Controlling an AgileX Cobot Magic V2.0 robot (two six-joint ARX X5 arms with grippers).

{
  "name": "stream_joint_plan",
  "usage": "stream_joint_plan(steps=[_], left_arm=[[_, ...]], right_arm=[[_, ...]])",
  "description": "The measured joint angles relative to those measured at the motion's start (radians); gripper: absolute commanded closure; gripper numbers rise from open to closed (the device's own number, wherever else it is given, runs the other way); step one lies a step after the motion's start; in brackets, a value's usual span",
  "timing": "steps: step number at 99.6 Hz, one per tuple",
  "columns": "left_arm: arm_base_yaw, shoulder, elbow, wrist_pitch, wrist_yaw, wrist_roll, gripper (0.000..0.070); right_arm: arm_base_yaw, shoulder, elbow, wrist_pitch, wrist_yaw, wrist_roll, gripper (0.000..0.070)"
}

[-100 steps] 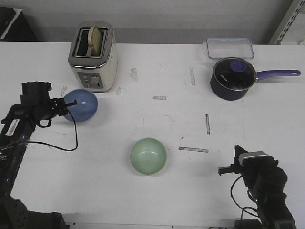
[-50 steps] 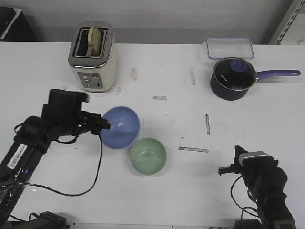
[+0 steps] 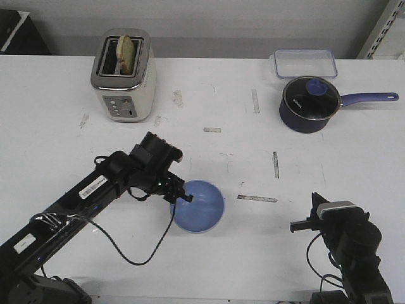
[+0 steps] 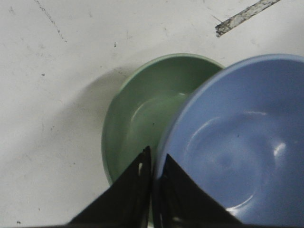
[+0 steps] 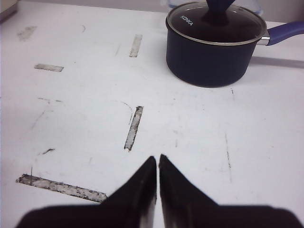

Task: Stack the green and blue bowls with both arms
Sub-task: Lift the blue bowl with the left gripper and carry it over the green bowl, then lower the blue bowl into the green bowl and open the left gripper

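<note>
The left tool [image 3: 182, 195] pinches the blue bowl [image 3: 201, 206] by its rim, holding it over the green bowl [image 4: 142, 114] for nesting, while the right tool [image 5: 157, 164] rests closed, empty.

A scuffed white table [image 3: 209, 88] stands before a grey wall [image 3: 253, 25].

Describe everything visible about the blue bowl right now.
The blue bowl is small, round, matte periwinkle, empty, with soft highlights inside. The left gripper is shut on its rim, one finger inside and one outside. It sits upright over the green bowl, covering it in the front view. The wrist view shows it offset, part of the green bowl uncovered.
</note>
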Motion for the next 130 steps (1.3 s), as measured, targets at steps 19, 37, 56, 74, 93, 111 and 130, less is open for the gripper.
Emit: stream_joint_plan(steps=[19, 37, 56, 74, 93, 111, 130], left_arm=[[-0.003, 0.061, 0.000, 0.015, -0.060, 0.002, 0.0700], [-0.003, 0.062, 0.000, 0.032, -0.113, 0.002, 0.0700], [-0.008, 0.062, 0.000, 0.033, -0.108, 0.002, 0.0696], [-0.012, 0.062, 0.000, 0.032, -0.107, 0.002, 0.0394], [-0.012, 0.062, 0.000, 0.032, -0.106, -0.019, 0.0000], [-0.011, 0.053, 0.032, 0.004, -0.113, -0.035, 0.0031], [0.034, -0.031, 0.134, -0.033, -0.214, -0.036, 0.0370]], right_arm=[[0.000, 0.000, 0.000, -0.002, 0.000, 0.000, 0.0700], [0.000, 0.000, 0.000, -0.018, 0.000, 0.000, 0.0700], [0.000, 0.000, 0.000, -0.018, 0.000, 0.000, 0.0700], [0.000, 0.000, 0.000, -0.018, 0.000, 0.000, 0.0700], [0.000, 0.000, 0.000, -0.018, 0.000, 0.000, 0.0700], [0.000, 0.000, 0.000, -0.018, 0.000, 0.000, 0.0700], [0.000, 0.000, 0.000, -0.018, 0.000, 0.000, 0.0700]])
